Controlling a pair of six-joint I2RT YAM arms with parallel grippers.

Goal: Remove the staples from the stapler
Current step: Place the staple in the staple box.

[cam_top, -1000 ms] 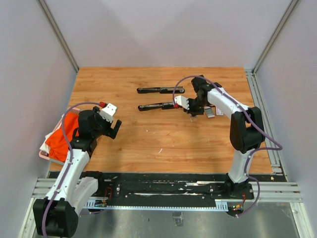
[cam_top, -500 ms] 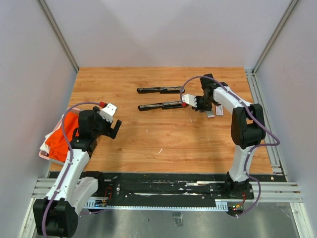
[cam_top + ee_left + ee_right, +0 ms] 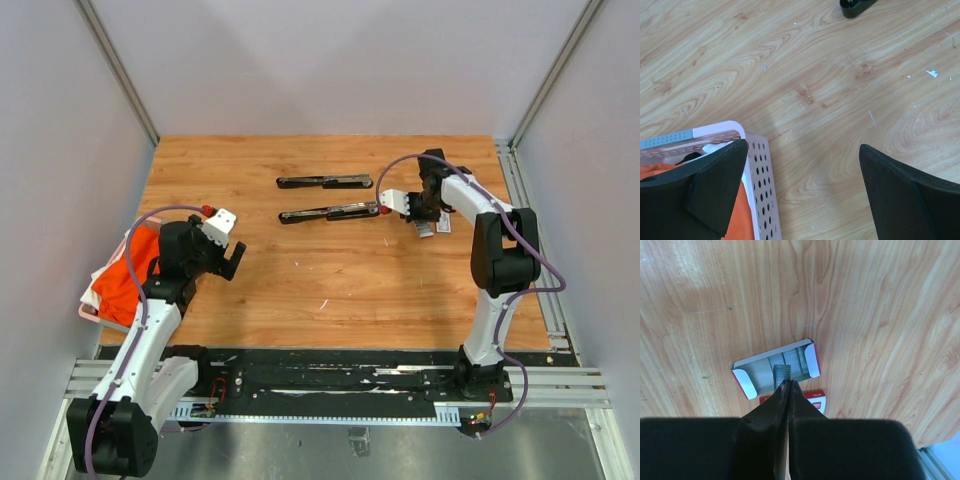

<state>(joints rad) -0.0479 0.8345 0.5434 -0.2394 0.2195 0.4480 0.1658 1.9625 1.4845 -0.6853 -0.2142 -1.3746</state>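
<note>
Silvery-grey metal shows just past the tips of my right gripper (image 3: 788,386): the short strip of staples (image 3: 782,372). My two black fingers are pressed flat together on its near end, so I judge I am pinching it, not merely touching it. The strip runs straight out in line with my fingers. Directly beneath it lies the small open white-and-red cardboard tray (image 3: 743,381), whose long axis runs crosswise to my fingers and is a little tilted. The strip therefore hangs over the middle of the tray, nearer its closer wall. The tray's flat red-and-white sleeve (image 3: 816,401) lies just beside it on my side, partly hidden under my fingers. Two black staplers lie opened out as two long bars on the wooden table (image 3: 300,290). They are off to my left, their nearest end close to my wrist. What the coming move turns on, as I read it, is that the tray is straight below the strip, so I need only lower and let go, with no sideways travel. My left gripper (image 3: 802,150) is spread wide and holds nothing. It hangs well apart from the strip, at the table's left edge over the pink perforated plastic basket (image 3: 760,170) with its orange cloth (image 3: 735,225), so the right arm is plainly the nearer one.
</note>
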